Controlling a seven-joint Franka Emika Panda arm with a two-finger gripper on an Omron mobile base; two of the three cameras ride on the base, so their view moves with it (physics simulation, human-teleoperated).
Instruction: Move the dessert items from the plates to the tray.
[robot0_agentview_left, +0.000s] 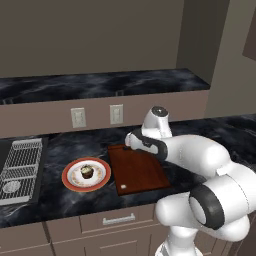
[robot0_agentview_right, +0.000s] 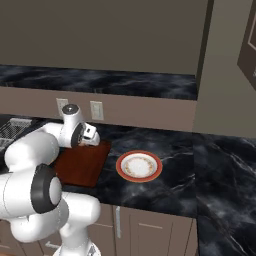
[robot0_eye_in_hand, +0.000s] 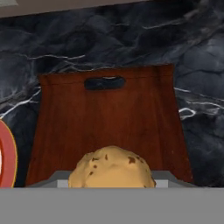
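Tan-golden pastry ball (robot0_eye_in_hand: 111, 168) sits clamped in the closed gripper (robot0_agentview_left: 131, 141) above the tray (robot0_agentview_left: 142, 172), toward its handle-slot edge, and letting go from this height could, I judge, let it roll off onto the worktop (robot0_agentview_left: 60, 200).

Two orange-rimmed plates: one (robot0_agentview_left: 86, 174) just left of the wooden tray (robot0_agentview_left: 140, 170), bearing the cupcake, the other (robot0_agentview_right: 139, 166) just right of the tray, bare. One tray, reddish-brown, with one handle slot (robot0_eye_in_hand: 104, 82) at its far end and one small pale dot (robot0_agentview_left: 124, 187) at its near corner. Two dessert items: one dark cupcake (robot0_agentview_left: 87, 172), one tan pastry ball (robot0_eye_in_hand: 111, 168) above the tray. One grey metal rack (robot0_agentview_left: 21, 170) further left of the tray. Two wall outlets (robot0_agentview_left: 97, 116) behind the tray.
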